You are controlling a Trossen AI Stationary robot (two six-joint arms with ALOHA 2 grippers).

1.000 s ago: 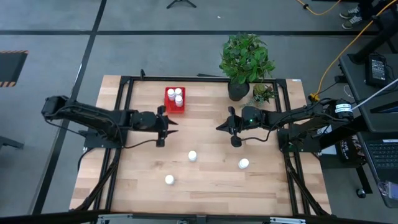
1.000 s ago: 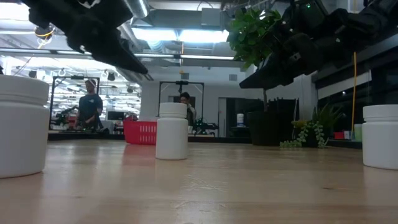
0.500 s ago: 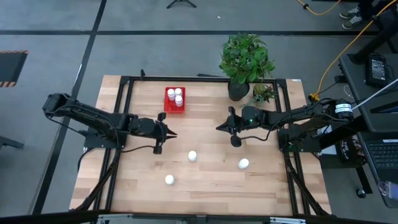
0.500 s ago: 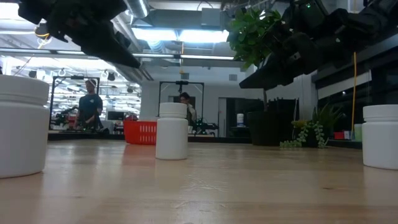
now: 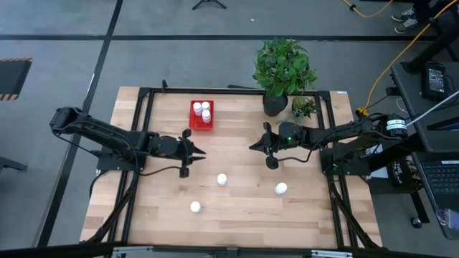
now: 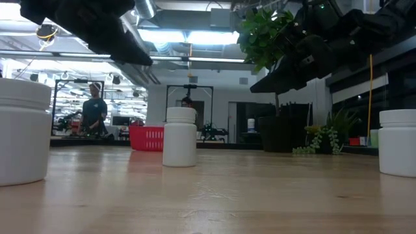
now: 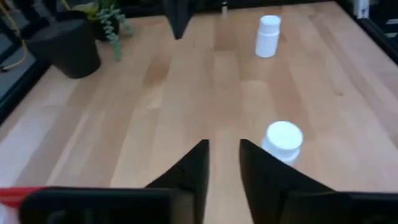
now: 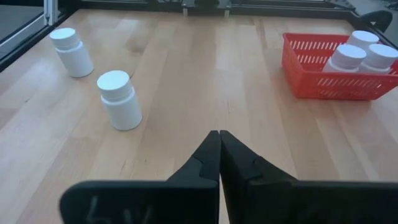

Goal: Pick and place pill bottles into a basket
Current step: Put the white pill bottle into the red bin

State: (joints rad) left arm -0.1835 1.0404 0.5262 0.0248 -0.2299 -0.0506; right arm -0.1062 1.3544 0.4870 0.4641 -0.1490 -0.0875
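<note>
Left gripper (image 5: 195,152) over the table's middle, on the left side, fingers parted narrowly, holding nothing. Nearest loose pill bottle (image 5: 222,179) stands just ahead of it, toward the front edge; in my left wrist view its cap (image 7: 284,138) sits beside my right-hand finger, not between the two. Right gripper (image 5: 252,147) hangs over the middle toward the right side, fingers pressed together, empty, waiting.

Risks from here, as I judge them:
- Gap between my left fingers looks narrower than the bottle. If I come down like this, a finger lands on the cap and tips the bottle, which would then roll.
- Bottle is off my centre line; closing without shifting over would shove it sideways instead of catching it.
- Both grippers point at each other across the middle; reaching further risks a clash with the right arm.

Count:
- Pill bottles: six. Three stand in the basket (image 5: 195,116) near the back edge, left of centre. Three loose on the table: the one ahead of me, one nearer the front edge (image 5: 195,207), one toward the right side (image 5: 280,188).
- Baskets: one.
- Plants at the back edge: two, a large plant pot (image 5: 275,104) and a small plant (image 5: 304,107) beside it.
</note>
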